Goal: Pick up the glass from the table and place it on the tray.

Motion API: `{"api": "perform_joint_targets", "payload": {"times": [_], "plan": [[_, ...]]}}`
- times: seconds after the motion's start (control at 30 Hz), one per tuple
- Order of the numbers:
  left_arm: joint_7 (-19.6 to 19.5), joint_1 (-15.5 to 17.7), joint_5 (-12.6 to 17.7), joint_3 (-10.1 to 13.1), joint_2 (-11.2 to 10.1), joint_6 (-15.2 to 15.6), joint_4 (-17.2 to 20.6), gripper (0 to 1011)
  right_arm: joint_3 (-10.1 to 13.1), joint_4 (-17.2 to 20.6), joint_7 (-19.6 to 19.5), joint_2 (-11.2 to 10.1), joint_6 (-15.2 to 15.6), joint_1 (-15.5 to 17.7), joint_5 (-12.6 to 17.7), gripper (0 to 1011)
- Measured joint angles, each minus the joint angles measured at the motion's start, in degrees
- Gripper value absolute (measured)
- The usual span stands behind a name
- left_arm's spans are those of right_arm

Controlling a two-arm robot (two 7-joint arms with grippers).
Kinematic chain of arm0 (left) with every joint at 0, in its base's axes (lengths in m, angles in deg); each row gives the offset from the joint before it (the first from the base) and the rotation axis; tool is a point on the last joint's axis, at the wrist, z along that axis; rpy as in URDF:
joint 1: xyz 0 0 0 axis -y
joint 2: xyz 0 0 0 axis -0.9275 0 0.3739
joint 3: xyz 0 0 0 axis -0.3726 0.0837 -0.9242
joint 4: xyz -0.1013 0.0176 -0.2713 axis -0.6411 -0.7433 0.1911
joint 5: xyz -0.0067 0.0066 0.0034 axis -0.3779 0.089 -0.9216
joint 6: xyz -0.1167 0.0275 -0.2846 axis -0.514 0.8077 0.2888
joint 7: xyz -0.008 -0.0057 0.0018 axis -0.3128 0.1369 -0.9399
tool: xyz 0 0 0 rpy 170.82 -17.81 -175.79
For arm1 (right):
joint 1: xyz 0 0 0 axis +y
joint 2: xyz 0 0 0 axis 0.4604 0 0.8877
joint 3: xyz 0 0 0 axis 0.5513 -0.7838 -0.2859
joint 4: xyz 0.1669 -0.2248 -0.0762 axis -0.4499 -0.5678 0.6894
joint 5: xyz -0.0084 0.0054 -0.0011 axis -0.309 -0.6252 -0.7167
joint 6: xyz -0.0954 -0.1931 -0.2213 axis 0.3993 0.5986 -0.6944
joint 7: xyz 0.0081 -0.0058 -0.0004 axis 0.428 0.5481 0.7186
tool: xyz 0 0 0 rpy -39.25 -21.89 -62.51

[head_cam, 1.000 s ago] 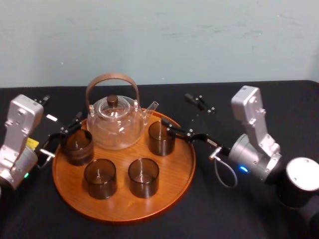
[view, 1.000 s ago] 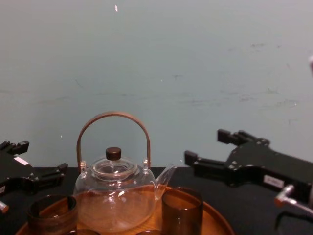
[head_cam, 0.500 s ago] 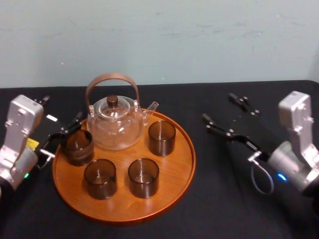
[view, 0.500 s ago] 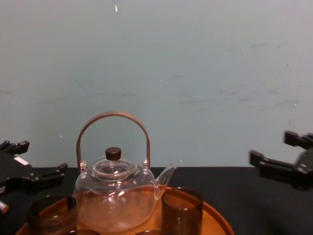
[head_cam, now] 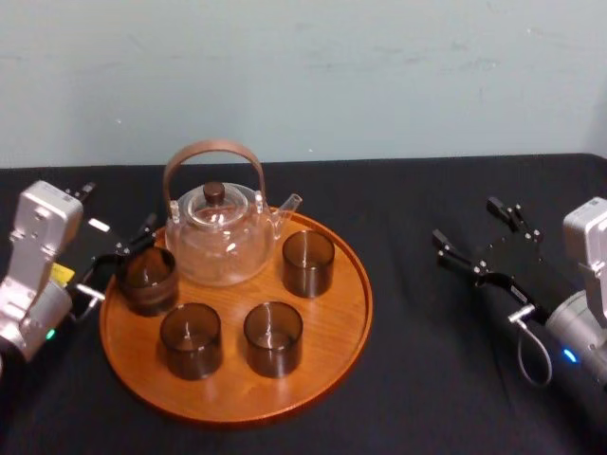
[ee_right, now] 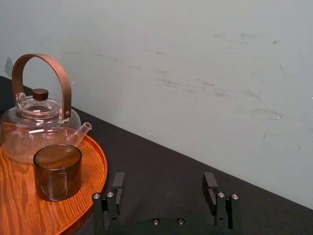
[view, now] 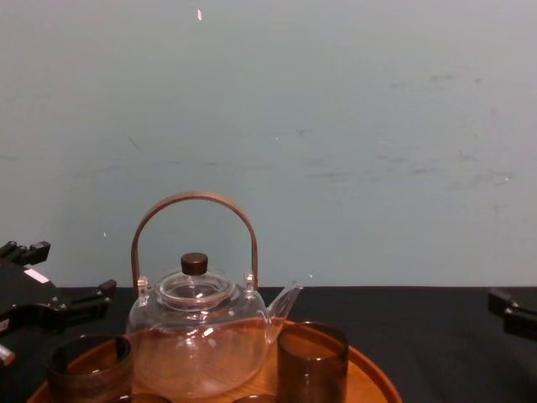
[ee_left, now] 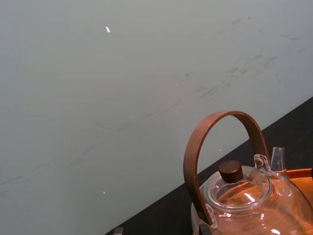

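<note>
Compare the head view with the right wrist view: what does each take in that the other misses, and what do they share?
Head view, missed by the wrist view: three more brown glasses on the full round tray, and the open left gripper parked by its left edge. Right wrist view, missed by the head view: the gap between the open, empty fingers of the right gripper, seen close from behind over the black table. Shared: the teapot, the glass by the spout, the tray's right side, the right gripper.

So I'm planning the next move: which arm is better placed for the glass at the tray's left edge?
Left. The left gripper sits right at that glass on the tray; the right gripper, fingers open, is far off over the black cloth.
</note>
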Motion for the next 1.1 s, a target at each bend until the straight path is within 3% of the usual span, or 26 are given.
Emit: {"api": "perform_joint_targets", "payload": {"times": [1.1], "plan": [[0.0, 0.0, 0.0, 0.0, 0.0, 0.0, 0.0, 1002, -0.4, 0.2, 0.6, -0.1, 0.0, -0.3, 0.5, 1002]]}}
